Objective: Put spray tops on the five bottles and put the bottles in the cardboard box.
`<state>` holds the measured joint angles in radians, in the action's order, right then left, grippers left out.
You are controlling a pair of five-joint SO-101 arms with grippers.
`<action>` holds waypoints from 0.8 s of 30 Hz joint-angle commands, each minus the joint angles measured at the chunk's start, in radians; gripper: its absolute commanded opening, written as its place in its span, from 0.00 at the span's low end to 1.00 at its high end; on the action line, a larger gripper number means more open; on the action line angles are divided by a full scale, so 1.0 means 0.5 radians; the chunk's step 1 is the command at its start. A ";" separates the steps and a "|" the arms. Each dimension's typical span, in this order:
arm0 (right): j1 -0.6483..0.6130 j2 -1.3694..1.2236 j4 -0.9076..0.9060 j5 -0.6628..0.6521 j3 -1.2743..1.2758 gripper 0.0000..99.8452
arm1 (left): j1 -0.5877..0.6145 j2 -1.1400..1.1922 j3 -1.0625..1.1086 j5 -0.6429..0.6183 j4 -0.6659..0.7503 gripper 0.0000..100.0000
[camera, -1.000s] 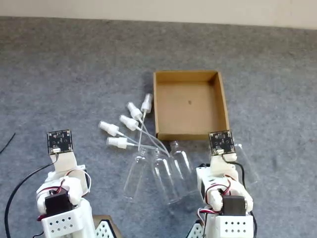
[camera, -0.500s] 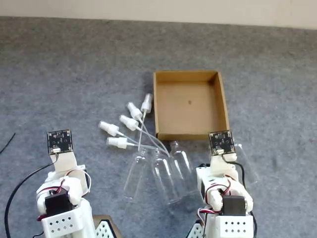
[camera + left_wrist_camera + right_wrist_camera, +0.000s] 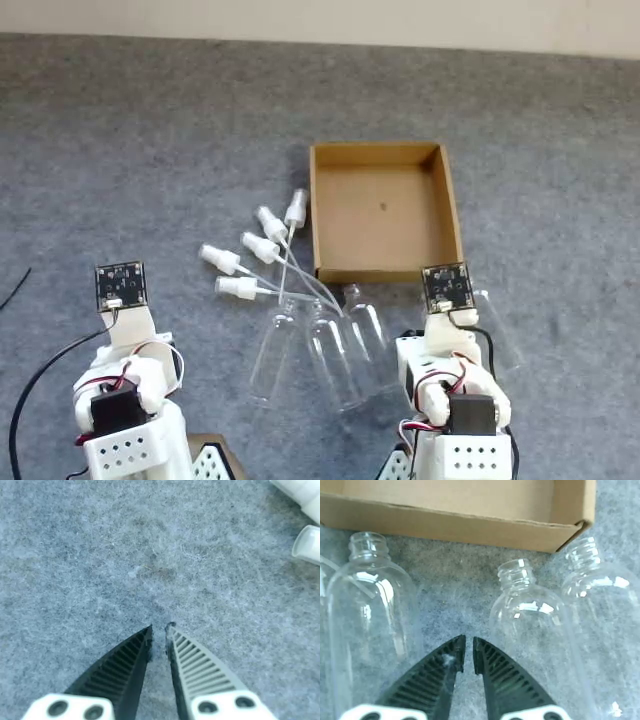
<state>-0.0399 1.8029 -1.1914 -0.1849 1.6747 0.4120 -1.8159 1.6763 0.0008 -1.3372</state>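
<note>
Left gripper (image 3: 159, 630) is pinched nearly closed with nothing in it, tips just over bare grey carpet (image 3: 100, 555). Two of the spray tops (image 3: 306, 545) peek in at the edge of its wrist view. Right gripper (image 3: 468, 642) is the same deal, jaws together and holding nothing, hovering over the gap between two clear bottles (image 3: 370, 610), with a third bottle just beside them. The bottles lie on their sides, bare open necks pointing toward the cardboard box (image 3: 470, 527), close to its near wall but not touching as far as I can tell. In the high view, three bottles (image 3: 333, 352) fan out between the two arms and one more (image 3: 497, 330) lies right of the right arm. The five spray tops (image 3: 259, 246) are loose in a cluster just left of the box, thin tubes trailing toward the bottle necks. Box sits open side up on the carpet, beyond the arms
</note>
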 commanded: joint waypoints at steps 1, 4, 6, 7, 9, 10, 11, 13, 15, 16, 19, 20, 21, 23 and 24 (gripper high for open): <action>-0.002 -0.002 -0.008 -0.012 0.321 0.01 | 0.029 0.005 0.038 0.006 -0.009 0.05; -0.002 -0.002 -0.008 -0.012 0.321 0.01 | 0.029 0.005 0.038 0.006 -0.009 0.05; -0.002 -0.002 -0.008 -0.012 0.321 0.01 | 0.029 0.005 0.038 0.006 -0.009 0.05; -0.002 -0.002 -0.008 -0.012 0.321 0.01 | 0.029 0.005 0.038 0.006 -0.009 0.05; -0.002 -0.002 -0.008 -0.012 0.321 0.01 | 0.029 0.005 0.038 0.006 -0.009 0.05; -0.002 -0.002 -0.008 -0.012 0.321 0.01 | 0.029 0.005 0.038 0.006 -0.009 0.05; -0.002 -0.002 -0.008 -0.012 0.321 0.01 | 0.029 0.005 0.038 0.006 -0.009 0.05; -0.002 -0.002 -0.008 -0.012 0.321 0.01 | 0.029 0.005 0.038 0.006 -0.009 0.05; -0.002 -0.002 -0.008 -0.012 0.321 0.01 | 0.029 0.005 0.038 0.006 -0.009 0.05; -0.002 -0.002 -0.008 -0.012 0.321 0.01 | 0.029 0.005 0.038 0.006 -0.009 0.05; -0.002 -0.002 -0.008 -0.012 0.321 0.01 | 0.029 0.005 0.038 0.006 -0.009 0.05; -0.002 -0.002 -0.008 -0.012 0.321 0.01 | 0.029 0.005 0.038 0.006 -0.009 0.05; -0.002 -0.002 -0.008 -0.012 0.321 0.01 | 0.029 0.005 0.038 0.006 -0.009 0.05; -0.002 -0.002 -0.008 -0.012 0.321 0.01 | 0.029 0.005 0.038 0.006 -0.009 0.05; -0.002 -0.002 -0.008 -0.012 0.321 0.01 | 0.029 0.005 0.038 0.006 -0.009 0.05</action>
<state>-0.0399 1.8029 -1.1914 -0.1849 1.6747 0.4120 -1.8159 1.6763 0.0008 -1.3372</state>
